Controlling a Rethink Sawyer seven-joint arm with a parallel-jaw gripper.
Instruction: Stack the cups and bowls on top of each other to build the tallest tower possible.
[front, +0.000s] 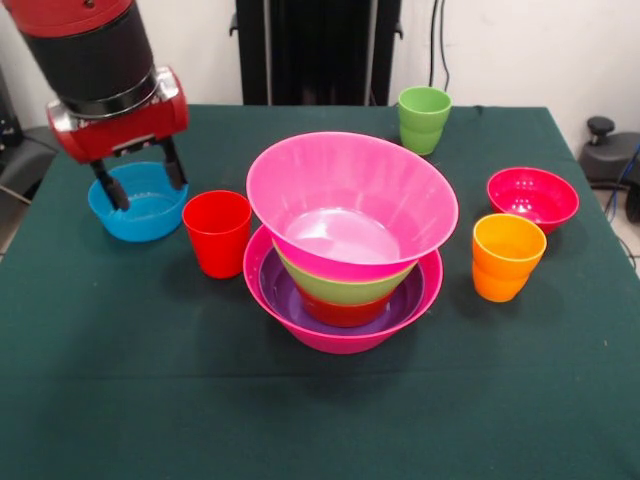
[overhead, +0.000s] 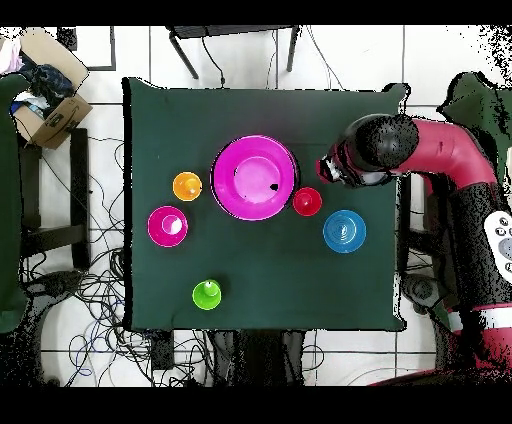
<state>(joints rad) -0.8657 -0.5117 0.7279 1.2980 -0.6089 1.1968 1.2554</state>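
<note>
The tower stands mid-table: a large hot-pink bowl (front: 340, 335) (overhead: 255, 178) holds a purple bowl (front: 385, 310), an orange-red bowl (front: 345, 312) and a lime green bowl (front: 345, 285). A second large pink bowl (front: 350, 200) sits tilted on top. The red cup (front: 217, 232) (overhead: 307, 201) stands just left of the tower. My gripper (front: 148, 192) is open, its fingers (front: 108, 190) spread in the air on the near side of the blue bowl (front: 137, 212) (overhead: 344, 231) at the left. The orange cup (front: 507, 256) (overhead: 187, 185), crimson bowl (front: 532, 198) (overhead: 167, 226) and green cup (front: 424, 118) (overhead: 207, 295) stand apart on the right.
The green cloth table (front: 120, 400) carries everything. The black pedestal (front: 318, 50) rises behind its far edge. A cardboard box (overhead: 45, 95) and loose cables lie on the floor beside the table.
</note>
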